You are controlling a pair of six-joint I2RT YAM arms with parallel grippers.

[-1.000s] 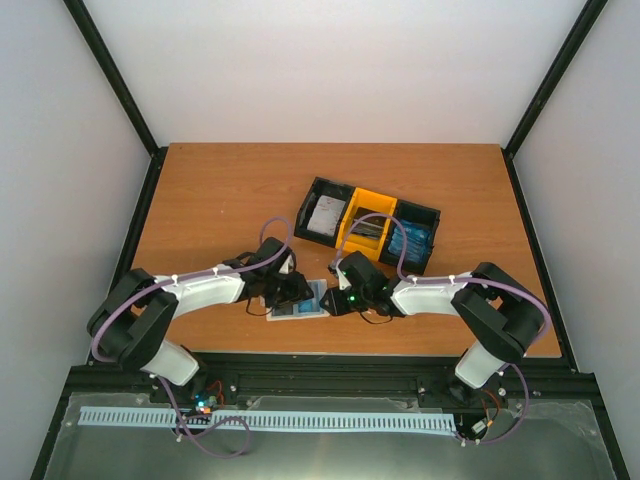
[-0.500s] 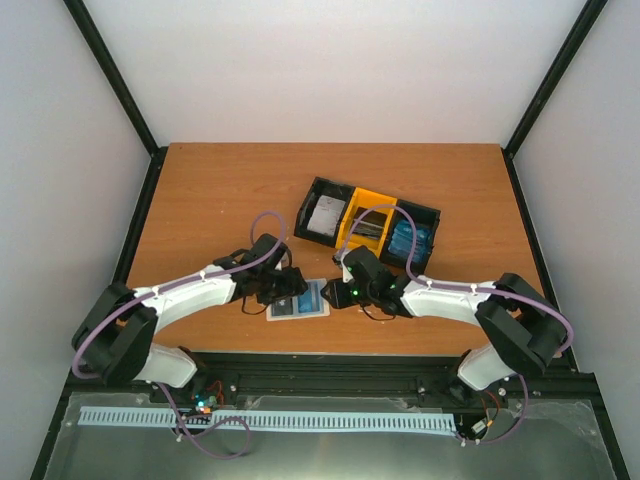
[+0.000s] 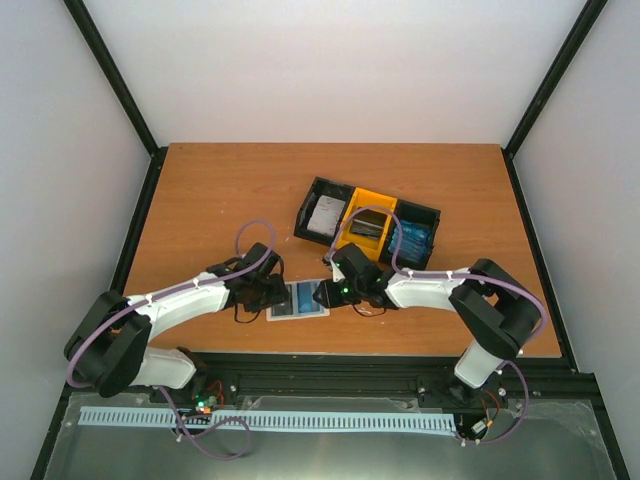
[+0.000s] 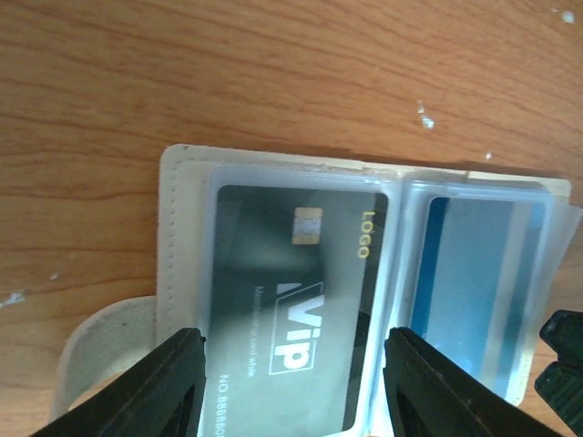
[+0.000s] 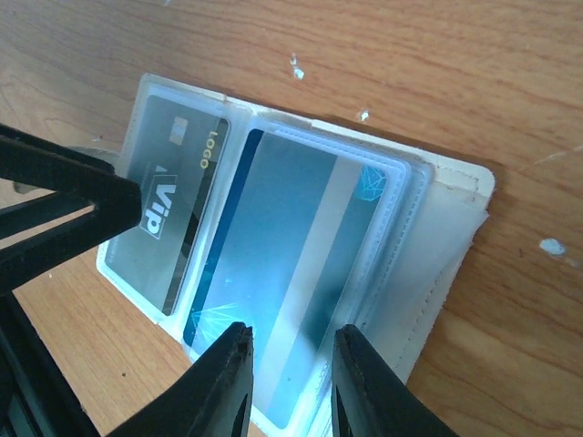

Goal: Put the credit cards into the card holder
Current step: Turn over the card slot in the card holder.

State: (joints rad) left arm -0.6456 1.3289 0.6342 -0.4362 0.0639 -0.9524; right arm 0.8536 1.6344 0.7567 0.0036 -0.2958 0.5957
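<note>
The cream card holder (image 3: 298, 300) lies open near the table's front edge, between my two grippers. In the left wrist view its cream edge (image 4: 182, 237) frames clear sleeves with a dark VIP card (image 4: 291, 300) on the left and a blue card (image 4: 474, 282) on the right. My left gripper (image 4: 296, 391) is open, its fingers either side of the dark card's sleeve. My right gripper (image 5: 290, 382) is nearly closed just above the blue card (image 5: 291, 237), next to the dark card (image 5: 173, 218). In the top view the left gripper (image 3: 272, 294) and the right gripper (image 3: 326, 293) flank the holder.
A black-and-yellow three-compartment tray (image 3: 398, 210) stands just behind the right gripper. It holds a grey-white card (image 3: 325, 215), dark cards (image 3: 368, 228) and blue cards (image 3: 415, 238). The left gripper's fingers (image 5: 55, 182) show at the left of the right wrist view.
My left gripper has drawn back to the left, uncovering more of the open holder. My right gripper has barely moved.
</note>
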